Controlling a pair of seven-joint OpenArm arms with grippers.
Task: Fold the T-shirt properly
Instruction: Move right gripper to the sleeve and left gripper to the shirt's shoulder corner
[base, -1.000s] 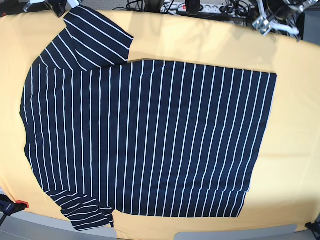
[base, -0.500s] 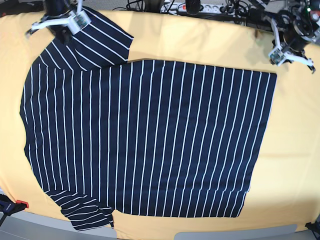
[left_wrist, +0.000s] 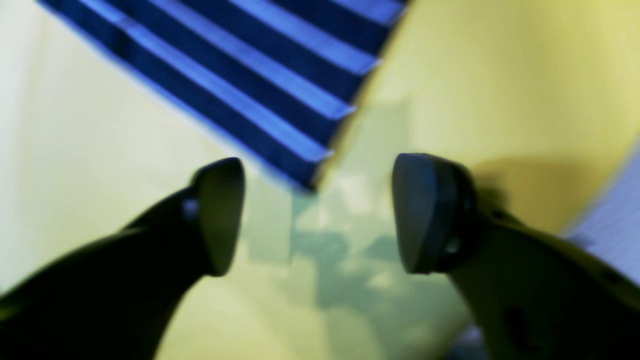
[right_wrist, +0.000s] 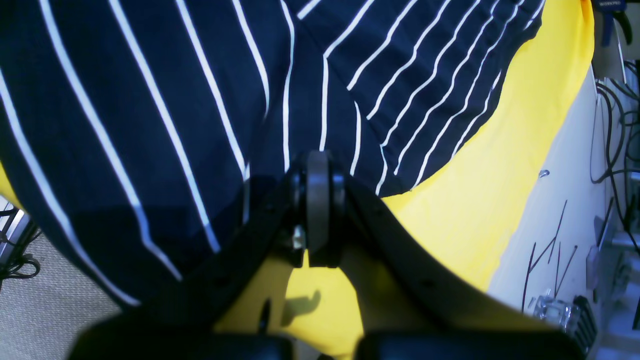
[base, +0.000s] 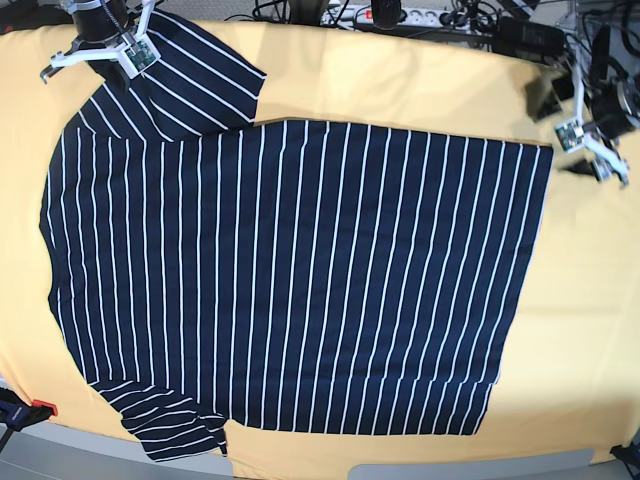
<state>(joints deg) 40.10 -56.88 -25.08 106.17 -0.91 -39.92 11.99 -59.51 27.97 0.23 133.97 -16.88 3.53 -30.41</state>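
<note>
Yellow cloth (base: 400, 90) over surface; T-shirt (base: 300, 280) spread flat across middle. Left gripper (left_wrist: 317, 215) spread wide, empty, just off hem corner near far edge. Right gripper (right_wrist: 318, 200) pressed closed above sleeve (right_wrist: 400, 75), far corner.

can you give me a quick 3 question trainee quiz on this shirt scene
1. True or false: the left gripper is open.
2. What lies under the T-shirt? A) yellow cloth B) bare wood C) a tray
3. Which gripper hangs by the shirt's hem corner?

Key: 1 true. 2 A. 3 the left; the right gripper, shut, is over a sleeve.
</note>
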